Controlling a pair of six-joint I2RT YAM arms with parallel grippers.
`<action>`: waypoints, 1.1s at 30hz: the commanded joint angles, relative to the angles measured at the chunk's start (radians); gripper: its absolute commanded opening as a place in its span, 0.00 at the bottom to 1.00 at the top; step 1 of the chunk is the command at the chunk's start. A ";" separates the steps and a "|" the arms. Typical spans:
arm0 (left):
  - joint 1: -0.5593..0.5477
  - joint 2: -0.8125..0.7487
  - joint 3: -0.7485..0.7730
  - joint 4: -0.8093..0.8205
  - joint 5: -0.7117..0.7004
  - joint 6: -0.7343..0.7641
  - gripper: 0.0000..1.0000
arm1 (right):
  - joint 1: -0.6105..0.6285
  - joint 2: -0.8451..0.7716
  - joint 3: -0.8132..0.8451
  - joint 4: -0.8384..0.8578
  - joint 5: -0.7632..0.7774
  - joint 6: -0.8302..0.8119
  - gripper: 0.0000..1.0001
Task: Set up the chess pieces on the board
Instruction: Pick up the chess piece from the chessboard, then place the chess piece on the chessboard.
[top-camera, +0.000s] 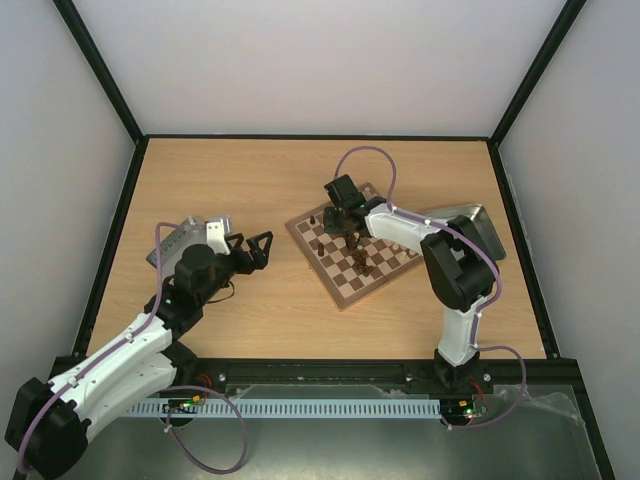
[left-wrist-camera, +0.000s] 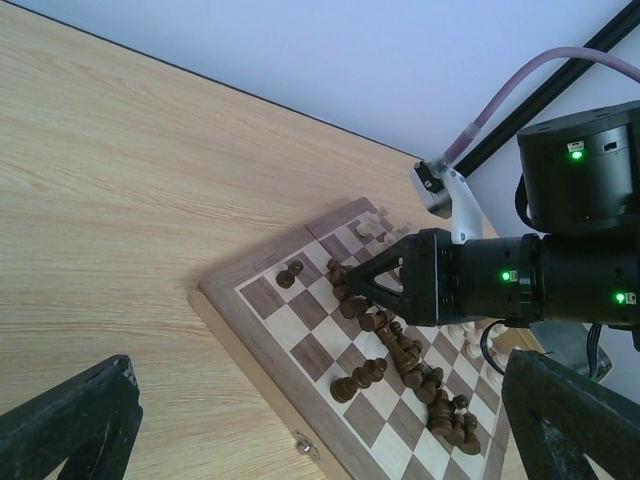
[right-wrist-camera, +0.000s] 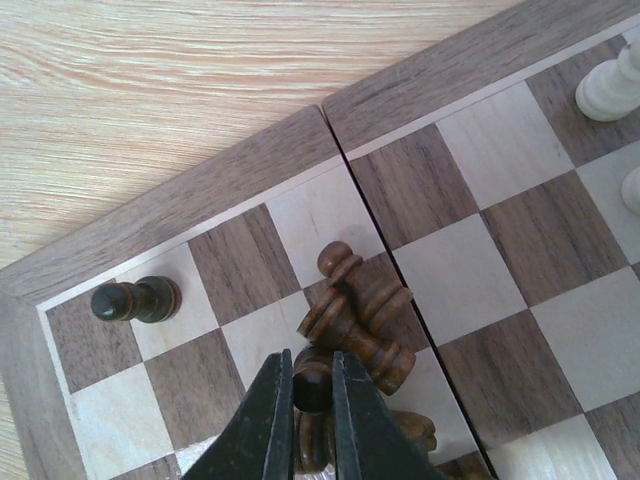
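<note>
The board (top-camera: 316, 268) lies mid-counter (top-camera: 250, 180). We see the right pincer (right-wrist-camera: 311, 362) pinching the head of a dark piece (right-wrist-camera: 312, 385), crowded by toppled dark pieces (right-wrist-camera: 355, 325) touching it; a lone pawn (right-wrist-camera: 135, 300) stands near the corner. The left pincer (top-camera: 252, 250) hangs spread, well apart, beside a grey tin (top-camera: 176, 240).
</note>
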 joint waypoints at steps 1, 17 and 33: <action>0.004 -0.006 0.014 0.024 0.017 0.009 1.00 | 0.004 -0.064 -0.010 0.035 -0.017 -0.002 0.06; 0.004 -0.015 0.012 0.005 -0.012 0.001 1.00 | 0.058 0.000 0.030 0.039 -0.100 -0.020 0.07; 0.004 -0.020 0.008 0.001 -0.018 0.000 1.00 | 0.073 0.044 0.042 0.017 -0.010 -0.031 0.09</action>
